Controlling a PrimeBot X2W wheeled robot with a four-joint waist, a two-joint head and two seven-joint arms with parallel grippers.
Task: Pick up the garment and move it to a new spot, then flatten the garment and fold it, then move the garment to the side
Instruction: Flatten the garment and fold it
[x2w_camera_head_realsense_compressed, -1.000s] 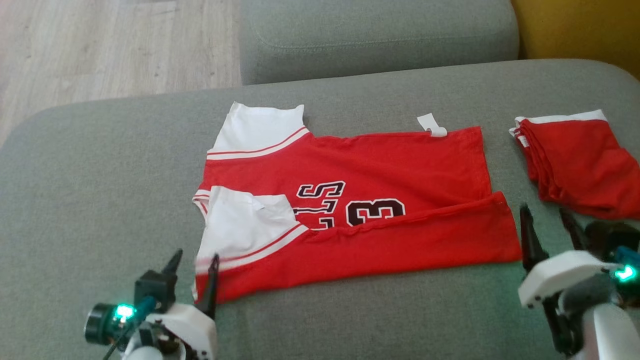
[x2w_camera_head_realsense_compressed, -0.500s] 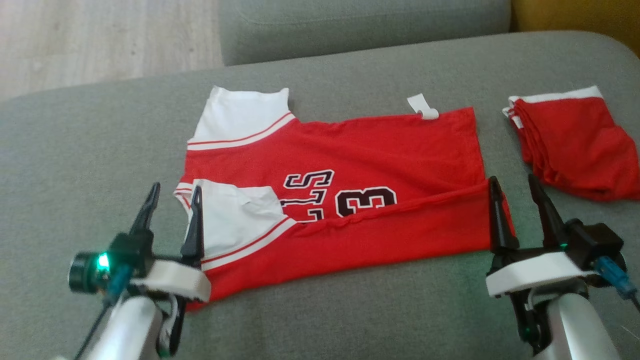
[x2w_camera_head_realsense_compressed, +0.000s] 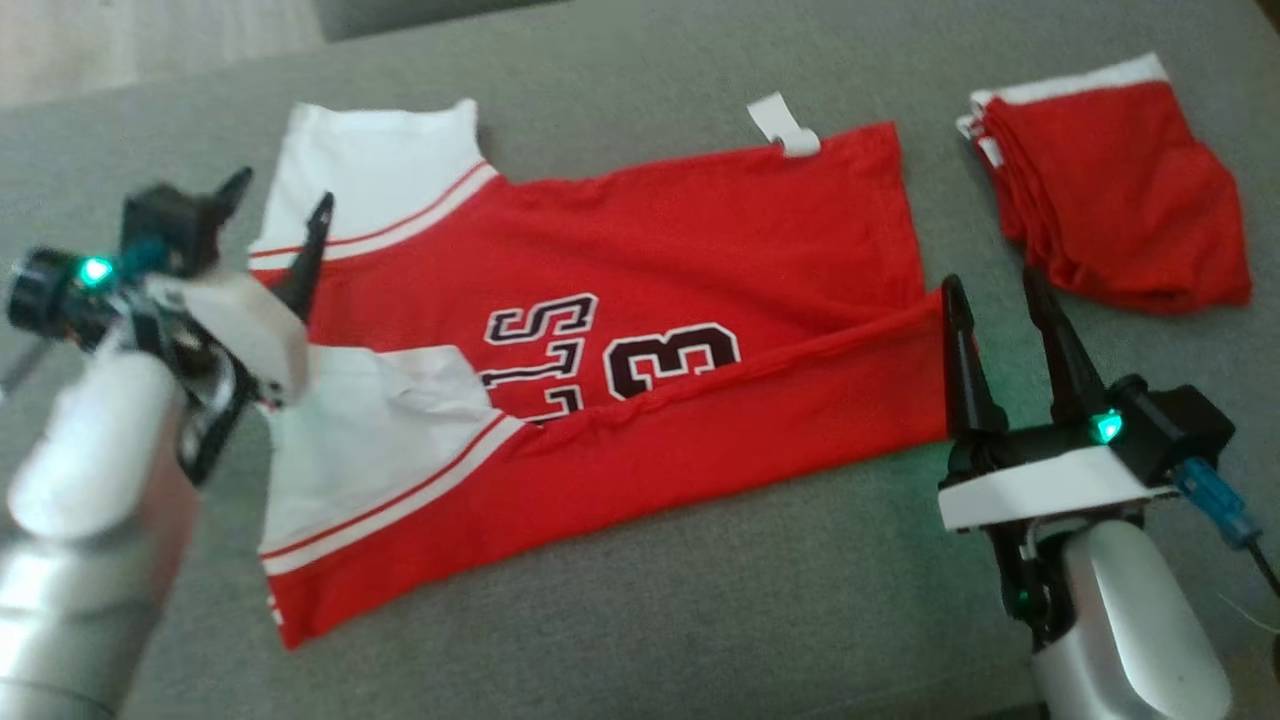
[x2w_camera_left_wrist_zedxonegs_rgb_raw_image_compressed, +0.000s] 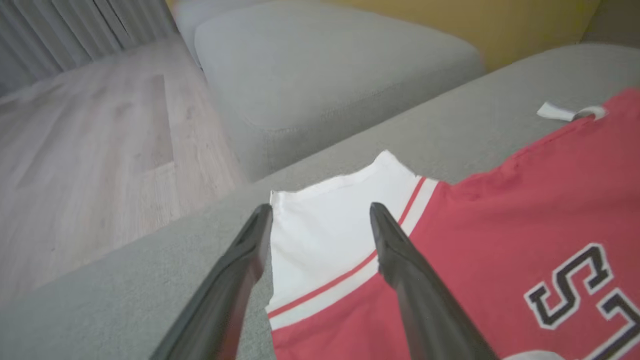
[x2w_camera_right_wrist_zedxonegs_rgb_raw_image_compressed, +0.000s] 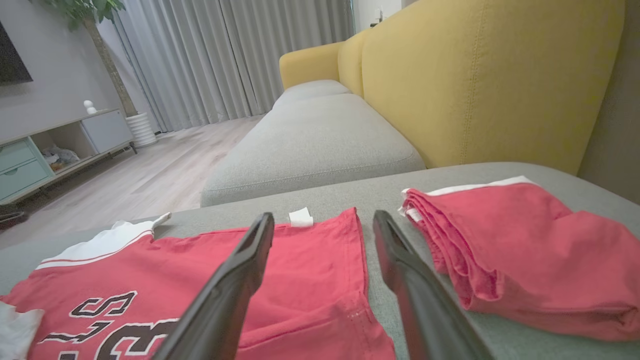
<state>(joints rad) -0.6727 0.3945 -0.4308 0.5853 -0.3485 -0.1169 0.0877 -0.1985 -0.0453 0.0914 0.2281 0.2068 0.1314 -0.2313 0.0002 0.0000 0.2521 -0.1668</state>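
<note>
A red jersey, the garment (x2w_camera_head_realsense_compressed: 700, 250), lies flat on the grey sofa cushion (x2w_camera_head_realsense_compressed: 640, 620), its near long edge folded up over the black number. Both sleeves are white. My left gripper (x2w_camera_head_realsense_compressed: 282, 195) hangs open over the far white sleeve (x2w_camera_left_wrist_zedxonegs_rgb_raw_image_compressed: 325, 240) at the jersey's left end, nothing between its fingers (x2w_camera_left_wrist_zedxonegs_rgb_raw_image_compressed: 235, 280). In the left wrist view the left gripper (x2w_camera_left_wrist_zedxonegs_rgb_raw_image_compressed: 321, 207) straddles that sleeve's edge. My right gripper (x2w_camera_head_realsense_compressed: 990, 282) stands open just beyond the jersey's right end, beside the folded-over hem (x2w_camera_right_wrist_zedxonegs_rgb_raw_image_compressed: 345, 320). The right wrist view shows the right gripper (x2w_camera_right_wrist_zedxonegs_rgb_raw_image_compressed: 324, 215) empty.
A second red garment (x2w_camera_head_realsense_compressed: 1110, 190), folded in a stack, lies on the cushion right of the right gripper. A white tag (x2w_camera_head_realsense_compressed: 785, 128) sticks out at the jersey's far edge. Beyond are another grey seat (x2w_camera_right_wrist_zedxonegs_rgb_raw_image_compressed: 315, 135), a yellow sofa back (x2w_camera_right_wrist_zedxonegs_rgb_raw_image_compressed: 475, 75) and wood floor (x2w_camera_left_wrist_zedxonegs_rgb_raw_image_compressed: 100, 150).
The head camera has tilted down, shifting the whole picture. My left gripper has travelled from the near sleeve to the far sleeve. The right gripper has advanced slightly along the jersey's right end.
</note>
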